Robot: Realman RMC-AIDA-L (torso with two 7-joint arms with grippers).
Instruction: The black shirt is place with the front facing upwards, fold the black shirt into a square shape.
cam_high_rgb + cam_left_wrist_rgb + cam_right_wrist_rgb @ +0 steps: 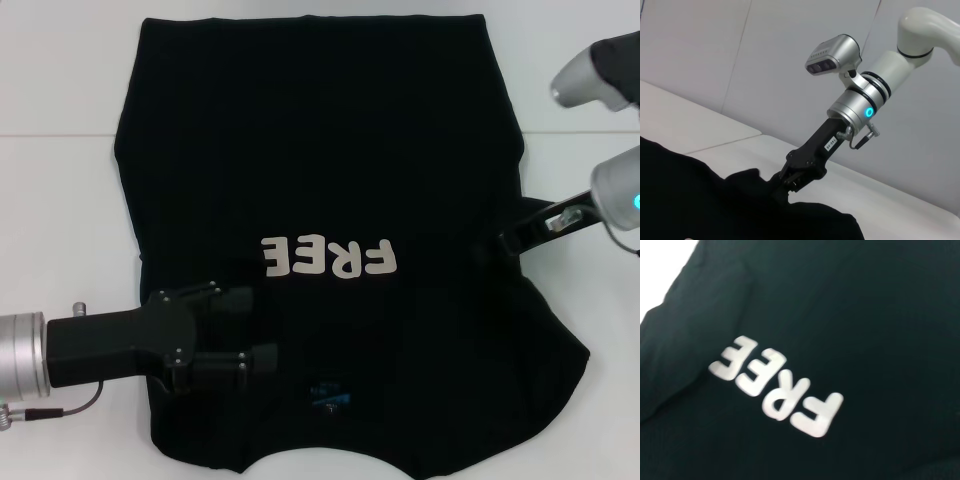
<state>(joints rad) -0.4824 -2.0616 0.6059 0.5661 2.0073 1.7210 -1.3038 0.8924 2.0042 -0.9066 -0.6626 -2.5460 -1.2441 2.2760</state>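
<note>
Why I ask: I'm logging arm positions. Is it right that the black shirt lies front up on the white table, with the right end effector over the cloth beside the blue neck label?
Not quite. The head view shows the left end effector, fingers open, over the black shirt beside the blue neck label. The right end effector is at the shirt's opposite edge. The shirt does lie front up on the white table.

The table (60, 200) is white and smooth, with a thin seam running across it on the left side in the head view; the black shirt (330, 180) lies directly on it, spread front up and covering most of the middle; the cream letters "FREE" (329, 258) show on its chest, upside down from the head camera; a small blue neck label (328, 397) sits at the near edge; bare table shows on both sides and along the far edge.
</note>
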